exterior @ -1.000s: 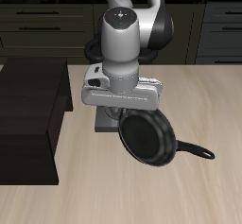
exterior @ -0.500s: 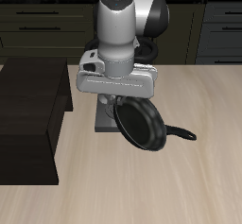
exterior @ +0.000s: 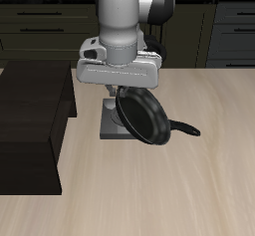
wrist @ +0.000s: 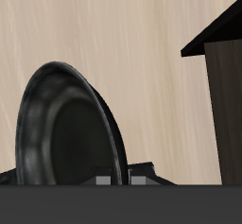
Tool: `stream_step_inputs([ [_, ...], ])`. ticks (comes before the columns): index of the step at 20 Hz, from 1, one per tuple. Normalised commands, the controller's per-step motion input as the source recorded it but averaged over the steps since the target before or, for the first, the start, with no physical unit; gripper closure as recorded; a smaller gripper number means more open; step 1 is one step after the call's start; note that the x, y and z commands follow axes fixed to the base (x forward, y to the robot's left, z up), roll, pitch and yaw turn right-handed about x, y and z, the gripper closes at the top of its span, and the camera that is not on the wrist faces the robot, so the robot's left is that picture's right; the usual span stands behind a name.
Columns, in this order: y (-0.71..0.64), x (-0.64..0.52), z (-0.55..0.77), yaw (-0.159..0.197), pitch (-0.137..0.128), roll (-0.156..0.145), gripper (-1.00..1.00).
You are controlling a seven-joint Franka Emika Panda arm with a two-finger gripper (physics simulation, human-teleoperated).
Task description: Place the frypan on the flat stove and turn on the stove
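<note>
Above the flat stove [exterior: 112, 128], we carry the frypan [exterior: 141, 118] in the air, hanging from the claw [exterior: 122, 89], which is clenched on the pan's rim. Over the last second we have swung the pan back across the table [exterior: 199, 180], away from the front edge and toward the dark cabinet [exterior: 30, 120]. It hung out beyond the stove a moment ago; now its bowl overlaps the grey plate, with only a strip of the plate showing past it. We judge the carry nearly finished. Lowering and levelling come next, and the knob is untouched.

The pan is steeply tilted, not level, its open face turned toward the table's front. Its long axis runs from the gripped rim down through the bowl to the handle [exterior: 185, 129], which points away from the cabinet and slightly downward. From the wrist view the frypan [wrist: 71, 133] stands almost on edge just below the claw.
</note>
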Motion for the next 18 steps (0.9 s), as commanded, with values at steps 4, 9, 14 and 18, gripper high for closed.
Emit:
stream_step_inputs([
  [4, -0.07, -0.12, 0.13, 0.015, -0.007, 0.002, 1.0],
  [9, -0.12, -0.15, 0.09, 0.014, 0.009, -0.008, 1.0],
  [14, -0.09, -0.15, 0.06, -0.006, 0.004, 0.009, 1.0],
  [18, -0.11, -0.21, 0.12, 0.015, -0.005, 0.024, 1.0],
])
